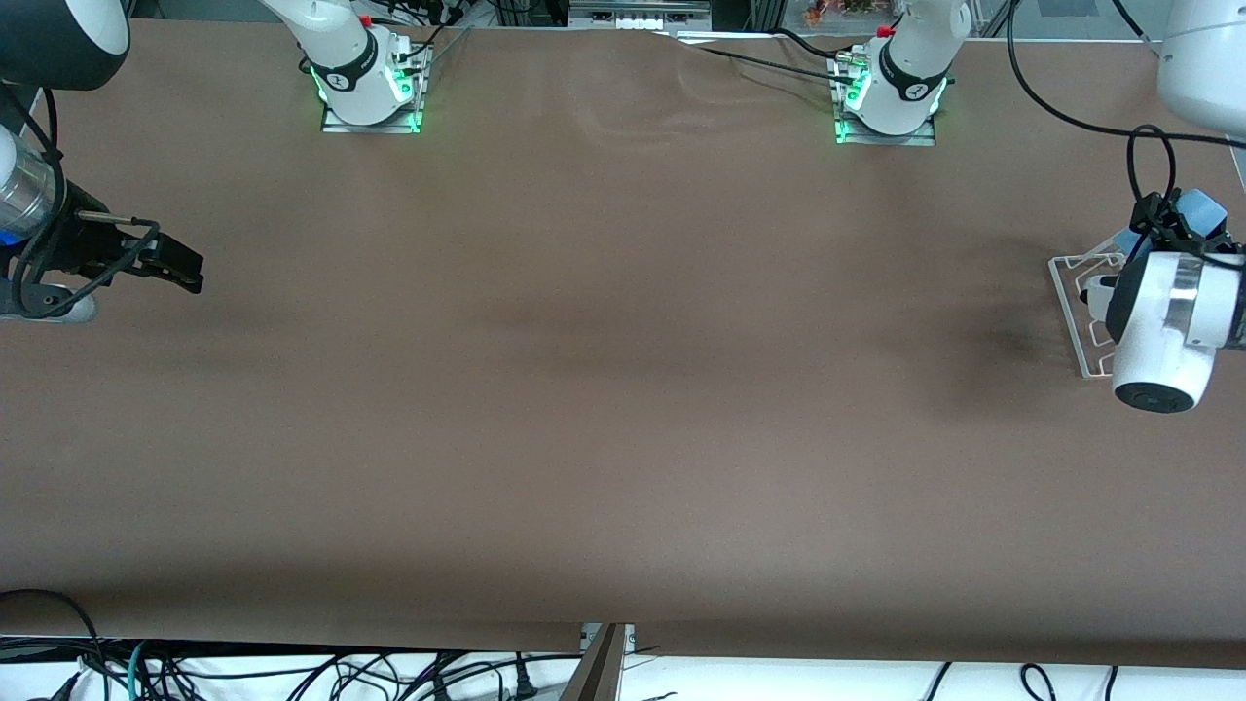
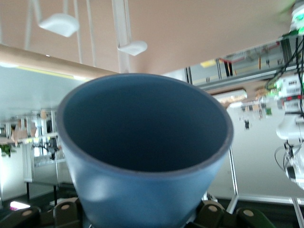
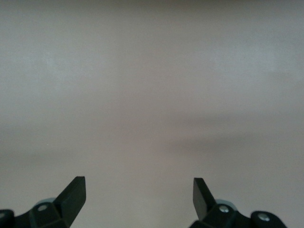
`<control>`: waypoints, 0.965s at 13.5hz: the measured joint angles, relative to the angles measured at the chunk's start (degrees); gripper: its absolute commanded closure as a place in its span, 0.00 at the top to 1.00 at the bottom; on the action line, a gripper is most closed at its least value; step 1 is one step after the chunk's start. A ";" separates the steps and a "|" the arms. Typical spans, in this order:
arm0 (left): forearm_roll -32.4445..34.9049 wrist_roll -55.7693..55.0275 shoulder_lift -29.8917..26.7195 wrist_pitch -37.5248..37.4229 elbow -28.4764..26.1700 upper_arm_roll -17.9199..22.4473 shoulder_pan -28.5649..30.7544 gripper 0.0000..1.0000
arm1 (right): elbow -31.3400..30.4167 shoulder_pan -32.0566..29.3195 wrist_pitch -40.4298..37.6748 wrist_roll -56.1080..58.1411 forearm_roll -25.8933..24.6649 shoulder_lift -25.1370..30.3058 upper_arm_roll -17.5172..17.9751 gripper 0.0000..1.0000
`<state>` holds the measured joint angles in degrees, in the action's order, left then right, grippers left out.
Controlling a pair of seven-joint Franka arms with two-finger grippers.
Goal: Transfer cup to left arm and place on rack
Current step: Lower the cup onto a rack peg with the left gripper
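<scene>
My left gripper (image 1: 1173, 234) is shut on the light-blue cup (image 1: 1195, 212) and holds it over the white wire rack (image 1: 1076, 277) at the left arm's end of the table. In the left wrist view the cup (image 2: 142, 142) fills the frame, mouth toward the camera, with the rack's prongs (image 2: 124, 42) and the table's edge just past it. My right gripper (image 1: 180, 265) is open and empty over the right arm's end of the table; its fingertips (image 3: 76, 192) show only bare brown table between them.
The brown table (image 1: 604, 370) spreads between the two arms. The arm bases (image 1: 365, 78) stand along the table's edge farthest from the front camera. Cables (image 1: 292, 672) hang below the edge nearest to that camera.
</scene>
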<state>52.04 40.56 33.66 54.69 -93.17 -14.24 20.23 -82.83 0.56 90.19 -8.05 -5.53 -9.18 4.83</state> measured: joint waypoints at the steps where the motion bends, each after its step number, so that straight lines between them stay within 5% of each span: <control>1: 0.78 -0.09 0.51 -0.42 -0.47 0.00 0.23 0.00 | 0.00 0.00 0.00 0.06 0.00 -0.01 0.02 1.00; 13: 4.23 -2.44 0.62 -0.89 -8.59 0.01 1.80 0.00 | -0.05 -0.15 0.00 0.26 0.00 -0.20 -0.03 1.00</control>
<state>56.28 38.12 34.28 53.79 -101.76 -14.22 22.03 -82.87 0.41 90.19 -7.79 -5.53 -9.38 4.81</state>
